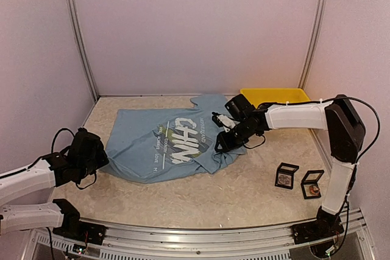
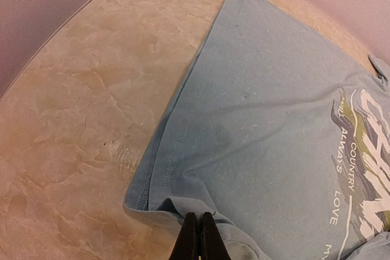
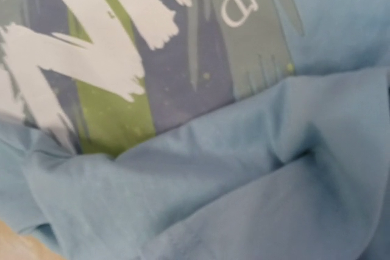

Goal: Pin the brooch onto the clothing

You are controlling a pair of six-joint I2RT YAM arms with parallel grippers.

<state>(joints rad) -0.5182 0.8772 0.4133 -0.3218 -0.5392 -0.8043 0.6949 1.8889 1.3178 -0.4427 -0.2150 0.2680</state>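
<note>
The clothing point(image 1: 159, 144), a light blue T-shirt with white lettering and green streaks, lies spread on the table. My left gripper point(image 1: 101, 160) is at its left edge, and in the left wrist view its black fingers point(image 2: 200, 226) are shut on a raised fold of the shirt's hem point(image 2: 183, 208). My right gripper point(image 1: 220, 143) is low over the bunched right side of the shirt. In the right wrist view, folded blue cloth point(image 3: 244, 168) fills the frame and hides the fingers. Two small black boxes point(image 1: 286, 175) point(image 1: 312, 184) each hold a small item, possibly a brooch.
A yellow tray point(image 1: 274, 95) stands at the back right, just behind the right arm. The black boxes lie on the beige table point(image 1: 244, 193) to the right of the shirt. Pale walls close in at the back and both sides.
</note>
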